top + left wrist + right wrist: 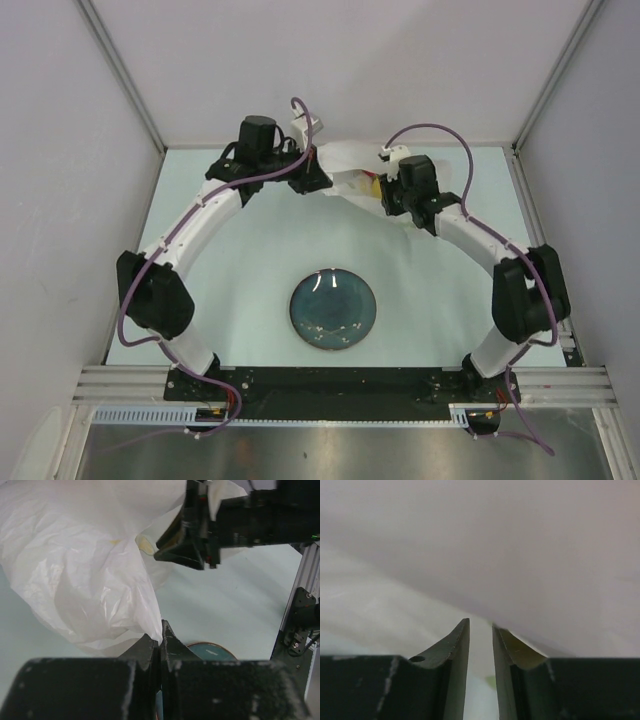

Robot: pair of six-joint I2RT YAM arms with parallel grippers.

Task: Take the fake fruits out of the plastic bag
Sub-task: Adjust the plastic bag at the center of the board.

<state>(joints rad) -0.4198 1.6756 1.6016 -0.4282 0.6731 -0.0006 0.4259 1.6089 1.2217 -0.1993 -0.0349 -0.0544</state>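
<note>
The plastic bag [345,162] hangs crumpled between my two grippers at the far middle of the table. A bit of yellow fruit [372,187] with some red beside it shows through the bag near the right gripper; the other fake fruits are hidden. My left gripper [312,182] is shut on an edge of the bag [90,570], its jaws [161,630] pressed together on the film. My right gripper [386,200] is at the bag's right side. Its fingertips [481,622] stand a narrow gap apart with white film [480,555] between and over them. It also shows in the left wrist view [175,555].
A round dark blue-green plate [297,310] lies on the table nearer the arm bases, also in the left wrist view [215,651]. Grey walls close the table in at the back and both sides. A metal rail runs along the near edge.
</note>
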